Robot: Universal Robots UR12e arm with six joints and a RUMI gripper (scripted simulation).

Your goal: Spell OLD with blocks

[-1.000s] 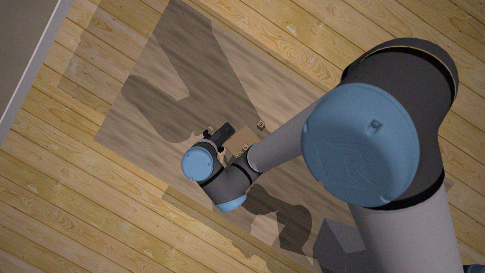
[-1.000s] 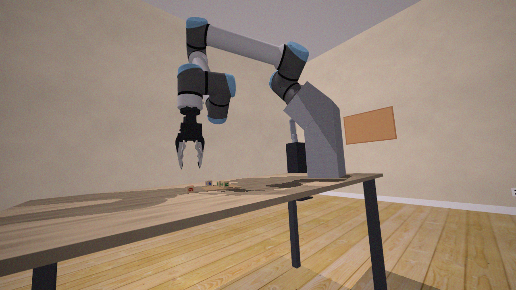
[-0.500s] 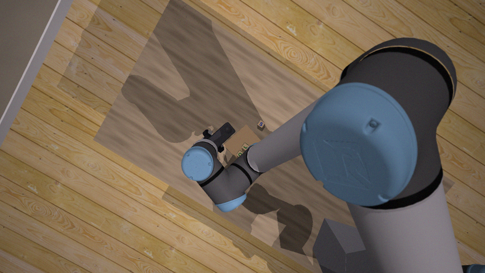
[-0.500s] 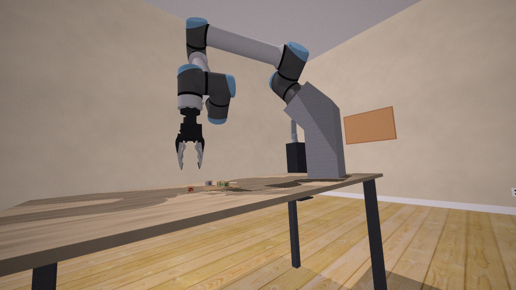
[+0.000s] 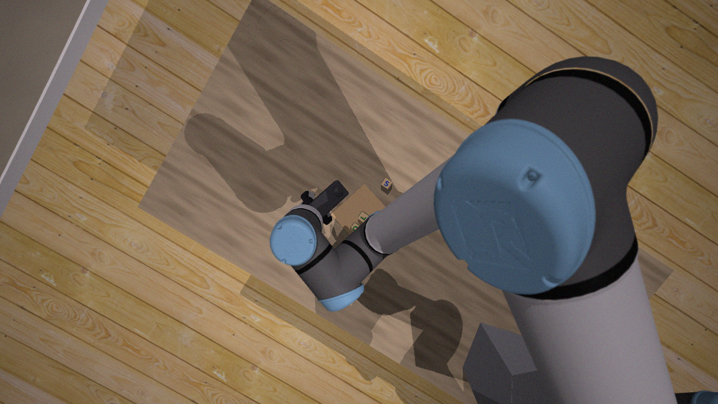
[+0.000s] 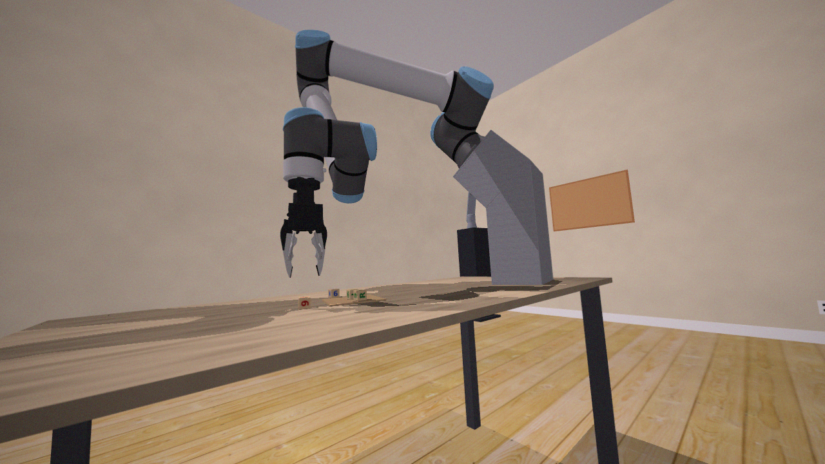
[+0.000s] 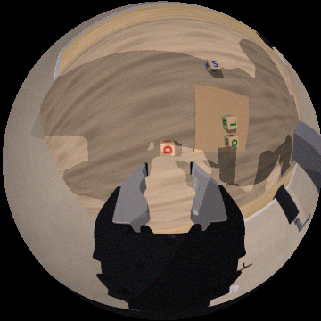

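1. At the left, the gripper (image 5: 316, 207) (image 6: 304, 276) (image 7: 168, 163) is held above the surface (image 5: 201, 191) (image 6: 231, 346) (image 7: 111, 111), which is streaked like wood grain. Its grey, notched jaws are spread partway, with nothing pinched between them.
2. The D block (image 6: 304, 303) (image 7: 168, 148), a pale cube with red marks, is seen off the mat, left of it; from above it is hidden. It is still to be placed.
3. The thin, flat, plain tan mat (image 5: 363, 198) (image 6: 331, 301) (image 7: 209, 120) is only partly filled.
4. On it, the O block (image 5: 354, 226) (image 6: 361, 295) (image 7: 232, 142) and the L block (image 5: 363, 217) (image 6: 350, 294) (image 7: 231, 122), both green-lettered, are set close together. Two letters seem done; whether O is fully on cannot be told.
5. At the right, the blue-lettered S block (image 5: 386, 183) (image 6: 334, 292) (image 7: 214, 65) lies off the mat, as is required. Only D beside L appears to be left.

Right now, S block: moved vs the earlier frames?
No. In the top view the S block sits just off the same corner of the mat as before.
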